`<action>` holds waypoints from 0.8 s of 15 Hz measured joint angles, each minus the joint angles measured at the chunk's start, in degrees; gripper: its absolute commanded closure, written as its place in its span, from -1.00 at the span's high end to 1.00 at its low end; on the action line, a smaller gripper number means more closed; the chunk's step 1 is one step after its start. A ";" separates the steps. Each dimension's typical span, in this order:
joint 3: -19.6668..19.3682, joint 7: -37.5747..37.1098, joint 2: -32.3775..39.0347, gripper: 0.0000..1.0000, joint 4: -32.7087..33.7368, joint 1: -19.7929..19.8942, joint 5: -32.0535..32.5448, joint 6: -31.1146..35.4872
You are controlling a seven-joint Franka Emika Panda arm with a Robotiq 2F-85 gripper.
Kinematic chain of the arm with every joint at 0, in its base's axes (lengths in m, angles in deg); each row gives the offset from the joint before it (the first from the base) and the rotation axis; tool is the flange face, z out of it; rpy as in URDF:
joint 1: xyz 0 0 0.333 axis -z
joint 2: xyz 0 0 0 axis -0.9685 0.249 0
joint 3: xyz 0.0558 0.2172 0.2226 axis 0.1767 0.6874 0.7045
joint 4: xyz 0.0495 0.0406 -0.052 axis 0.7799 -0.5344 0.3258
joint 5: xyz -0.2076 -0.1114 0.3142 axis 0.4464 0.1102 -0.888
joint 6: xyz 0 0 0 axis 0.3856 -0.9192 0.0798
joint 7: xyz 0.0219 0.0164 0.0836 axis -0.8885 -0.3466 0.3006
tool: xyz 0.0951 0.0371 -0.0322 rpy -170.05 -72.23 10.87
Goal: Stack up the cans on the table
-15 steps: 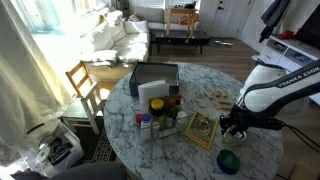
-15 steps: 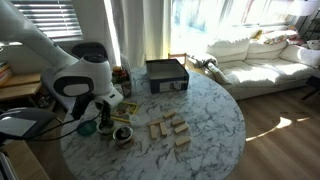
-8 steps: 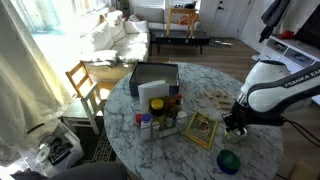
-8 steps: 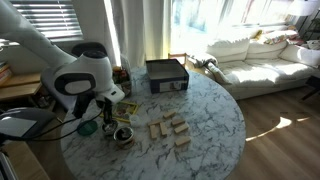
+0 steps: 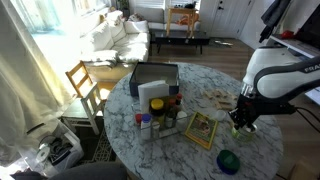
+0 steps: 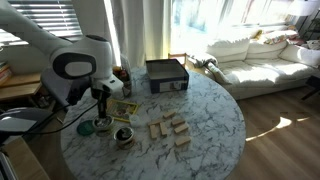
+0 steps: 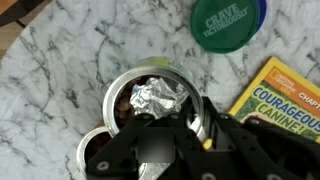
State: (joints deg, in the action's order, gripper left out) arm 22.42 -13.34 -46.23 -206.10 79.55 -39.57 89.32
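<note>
A sunlit living room with a white sofa lies behind the round marble table. The book, yellow-covered, lies near the table's middle, and both cans are close beside it.

The gripper hangs over the table just past the book. In the wrist view its dark fingers pinch the wall at the rim of the foil can, which looks nearer the camera than the rest. I judge the claw clamped on that can and carrying it clear of the marble. The dark can stands on the table, on the foil can's far side from the book. A green lid lies apart from both, off the book's other corner.

The cans look like thin, light, stiff tins with smooth sides, so a firm hold across the wall below the rim should serve. The crumpled foil top is soft and uneven and gives no sound base, so the foil can belongs on top, set squarely on the dark can's rim.

Only the wrist view shows the lid's lettering. In an exterior view the dark can shows, with wooden blocks further from the book. Both exterior views show how high the arm stands.
</note>
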 measured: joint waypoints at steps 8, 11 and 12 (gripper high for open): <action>-0.84 -0.06 -4.29 -0.94 5.80 3.32 7.14 -3.46; -1.58 -0.04 -2.01 -0.94 5.97 4.23 7.14 -1.99; -1.73 -0.05 -1.15 -0.94 5.97 4.38 7.14 -1.58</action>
State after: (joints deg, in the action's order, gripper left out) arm 20.69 -13.38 -47.38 -200.13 83.93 -32.42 87.73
